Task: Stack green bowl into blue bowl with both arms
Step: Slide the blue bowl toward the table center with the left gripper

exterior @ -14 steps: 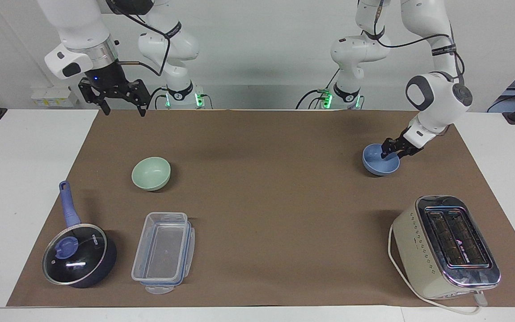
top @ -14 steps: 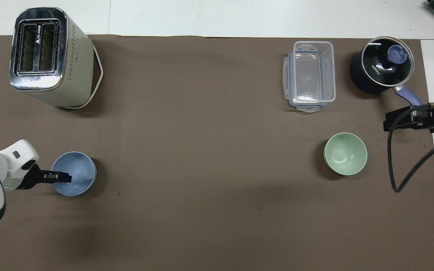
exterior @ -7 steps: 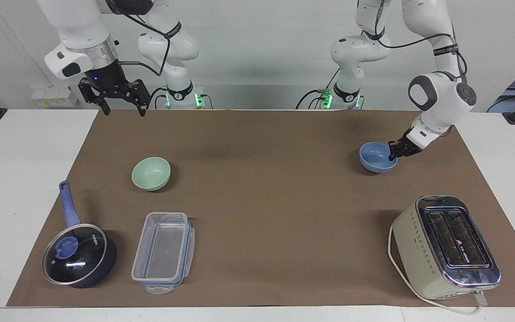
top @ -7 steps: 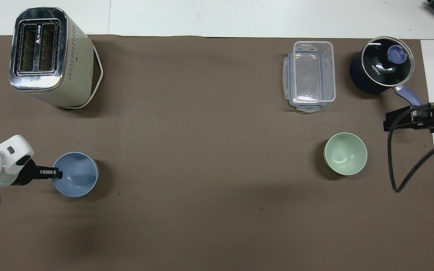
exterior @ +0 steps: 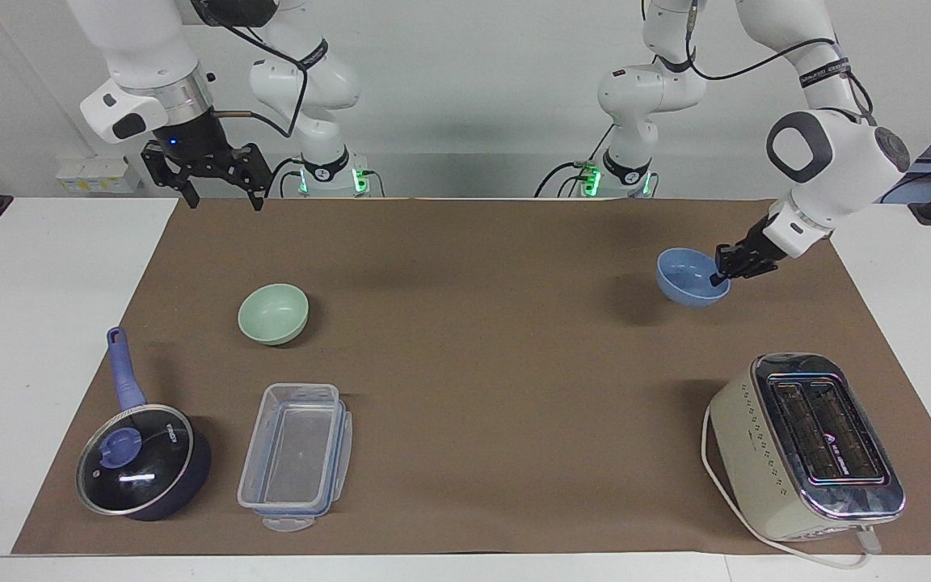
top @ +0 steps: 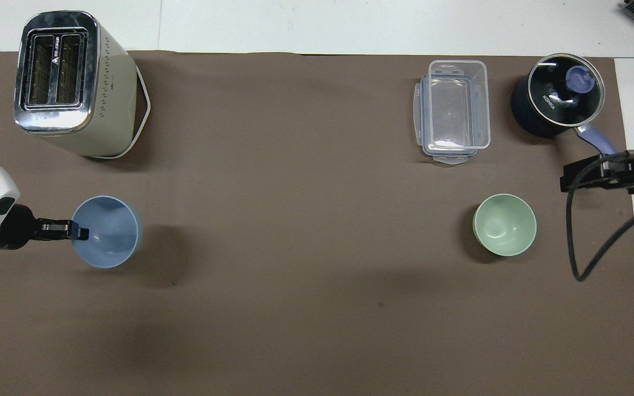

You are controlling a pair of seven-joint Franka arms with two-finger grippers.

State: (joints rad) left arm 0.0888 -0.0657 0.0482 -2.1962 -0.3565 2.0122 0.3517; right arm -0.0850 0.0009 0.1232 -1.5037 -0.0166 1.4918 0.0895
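Observation:
The blue bowl [exterior: 688, 279] hangs a little above the brown mat at the left arm's end, with its shadow on the mat beneath it. My left gripper [exterior: 720, 275] is shut on its rim, on the side toward the mat's edge. The grip also shows in the overhead view, with the left gripper [top: 80, 232] on the blue bowl [top: 109, 234]. The green bowl [exterior: 273, 314] sits upright on the mat toward the right arm's end, and it also shows in the overhead view [top: 504, 224]. My right gripper [exterior: 224, 202] is open and empty, and waits high over the mat.
A cream toaster [exterior: 805, 444] stands farther from the robots than the blue bowl. A clear plastic container [exterior: 296, 457] and a dark blue lidded saucepan [exterior: 142, 461] lie farther out than the green bowl. The brown mat [exterior: 482, 364] covers the white table.
My left gripper closed on the blue bowl's rim and has lifted the bowl off the mat. The right arm and the green bowl have not moved.

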